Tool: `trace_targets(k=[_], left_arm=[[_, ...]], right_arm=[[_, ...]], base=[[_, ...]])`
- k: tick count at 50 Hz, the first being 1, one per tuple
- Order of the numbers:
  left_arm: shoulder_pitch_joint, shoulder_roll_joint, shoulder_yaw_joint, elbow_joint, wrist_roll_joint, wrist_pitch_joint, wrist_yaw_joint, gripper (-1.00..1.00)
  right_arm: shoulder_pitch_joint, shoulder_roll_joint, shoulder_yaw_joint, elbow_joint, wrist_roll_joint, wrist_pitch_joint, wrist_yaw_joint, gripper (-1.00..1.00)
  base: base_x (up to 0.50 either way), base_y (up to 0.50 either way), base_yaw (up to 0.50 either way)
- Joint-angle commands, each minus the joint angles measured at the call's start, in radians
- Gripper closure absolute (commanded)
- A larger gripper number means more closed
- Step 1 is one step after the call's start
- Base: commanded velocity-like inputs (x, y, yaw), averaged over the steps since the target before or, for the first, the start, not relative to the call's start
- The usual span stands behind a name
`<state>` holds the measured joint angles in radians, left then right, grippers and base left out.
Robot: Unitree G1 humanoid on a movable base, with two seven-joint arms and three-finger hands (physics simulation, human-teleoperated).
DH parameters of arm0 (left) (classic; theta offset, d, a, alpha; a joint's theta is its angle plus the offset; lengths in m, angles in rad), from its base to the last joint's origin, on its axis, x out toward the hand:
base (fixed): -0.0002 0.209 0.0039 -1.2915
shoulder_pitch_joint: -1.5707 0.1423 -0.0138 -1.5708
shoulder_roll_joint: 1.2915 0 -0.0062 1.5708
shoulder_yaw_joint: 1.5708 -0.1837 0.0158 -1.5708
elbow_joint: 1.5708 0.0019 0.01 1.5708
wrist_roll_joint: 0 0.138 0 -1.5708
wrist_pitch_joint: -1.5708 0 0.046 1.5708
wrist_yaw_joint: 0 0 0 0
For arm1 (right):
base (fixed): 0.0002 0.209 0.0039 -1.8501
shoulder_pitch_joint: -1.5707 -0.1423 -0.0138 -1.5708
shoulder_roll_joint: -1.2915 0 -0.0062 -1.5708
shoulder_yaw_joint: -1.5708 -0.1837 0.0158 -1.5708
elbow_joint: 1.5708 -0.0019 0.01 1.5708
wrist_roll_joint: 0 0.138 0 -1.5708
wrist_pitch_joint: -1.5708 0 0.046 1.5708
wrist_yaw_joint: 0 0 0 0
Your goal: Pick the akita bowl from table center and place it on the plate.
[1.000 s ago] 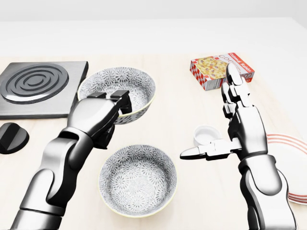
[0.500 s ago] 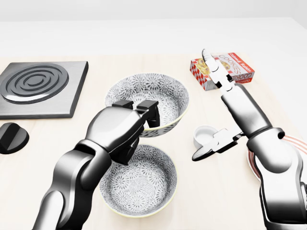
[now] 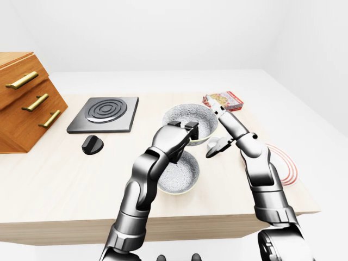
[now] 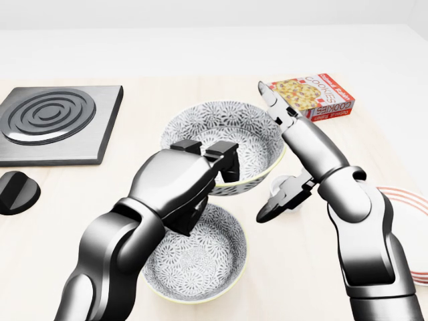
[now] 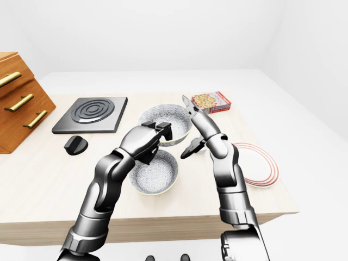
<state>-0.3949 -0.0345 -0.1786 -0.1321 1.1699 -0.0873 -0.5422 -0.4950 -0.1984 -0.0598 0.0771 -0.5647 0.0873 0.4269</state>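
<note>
My left hand [image 4: 215,164] is shut on the near rim of a grey flower-patterned akita bowl [image 4: 231,130] and holds it above the table, tilted slightly. A second bowl of the same pattern [image 4: 200,262] rests on the table just below it in the head view. My right hand [image 4: 274,152] is open, its long fingers [image 4: 284,117] lying along the held bowl's right rim and its thumb pointing down-left. The white plate with red rings [image 5: 260,173] lies at the table's right side, apart from both hands.
A red cookie box [image 4: 313,97] lies at the upper right. A small white cup [image 4: 287,184] sits partly hidden behind my right thumb. A black stove plate [image 4: 53,122] and black knob [image 4: 16,192] are on the left; a wooden drawer cabinet [image 3: 22,106] stands farther left.
My left hand has carried the bowl rightward, from beside the stove plate to over the second bowl. My right hand swung left and tilted toward the bowl's right rim.
</note>
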Motion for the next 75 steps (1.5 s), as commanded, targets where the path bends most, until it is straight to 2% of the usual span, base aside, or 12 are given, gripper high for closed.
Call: trace_targets(k=[1,4,9,13,32,36,38,41,47,57,67,75], left_arm=[[-0.001,-0.009,-0.001,-0.030,-0.002,0.000,0.002,1.00],[0.000,-0.008,0.000,-0.031,-0.003,0.000,0.003,1.00],[-0.002,-0.005,0.002,-0.031,-0.003,0.000,0.004,1.00],[-0.003,-0.006,0.002,-0.029,-0.002,0.000,0.005,1.00],[-0.030,0.000,0.017,-0.003,-0.004,0.000,0.011,1.00],[-0.046,0.005,0.031,0.002,-0.017,0.000,0.013,0.36],[-0.051,0.007,0.038,-0.001,-0.027,0.000,0.013,-1.00],[-0.051,-0.010,0.047,-0.028,-0.098,0.000,-0.028,-1.00],[-0.051,-0.055,0.036,-0.163,-0.260,0.175,-0.156,-1.00],[-0.332,-0.001,0.251,-0.359,-0.806,0.175,-0.156,-1.00],[-0.271,0.155,0.377,-0.373,-1.372,0.175,0.333,-1.00],[-0.170,0.230,0.323,-0.395,-1.454,0.175,0.430,-1.00]], right_arm=[[-0.022,0.007,0.008,0.049,-0.013,0.000,-0.009,-0.88],[-0.017,0.006,0.007,0.045,-0.012,0.000,-0.008,-0.60],[-0.006,0.006,0.005,0.031,-0.011,0.000,-0.006,0.61],[0.000,0.003,0.003,0.025,-0.010,0.000,-0.003,1.00],[-0.008,-0.001,0.001,0.037,-0.005,0.000,-0.001,1.00],[-0.004,-0.002,0.000,0.037,-0.004,0.000,-0.001,1.00],[-0.002,-0.002,0.000,0.038,-0.004,0.000,-0.002,1.00],[-0.001,-0.001,0.001,0.040,-0.004,0.000,-0.004,1.00],[-0.002,-0.003,-0.002,0.040,-0.004,0.000,-0.007,1.00],[0.013,-0.008,-0.008,0.027,-0.002,0.000,-0.006,1.00],[0.052,-0.018,-0.023,-0.023,0.006,0.000,0.009,1.00],[0.086,-0.052,-0.063,-0.085,0.020,0.000,0.040,1.00]], base=[[0.00,0.00,0.00],[0.00,0.00,0.00],[0.00,0.00,0.00],[0.00,0.00,0.00],[0.00,0.00,0.00],[0.00,0.00,0.00],[0.00,0.00,0.00],[0.00,0.00,0.00],[0.00,0.00,0.00],[0.00,0.00,0.00],[0.00,0.00,0.00],[0.00,0.00,0.00]])
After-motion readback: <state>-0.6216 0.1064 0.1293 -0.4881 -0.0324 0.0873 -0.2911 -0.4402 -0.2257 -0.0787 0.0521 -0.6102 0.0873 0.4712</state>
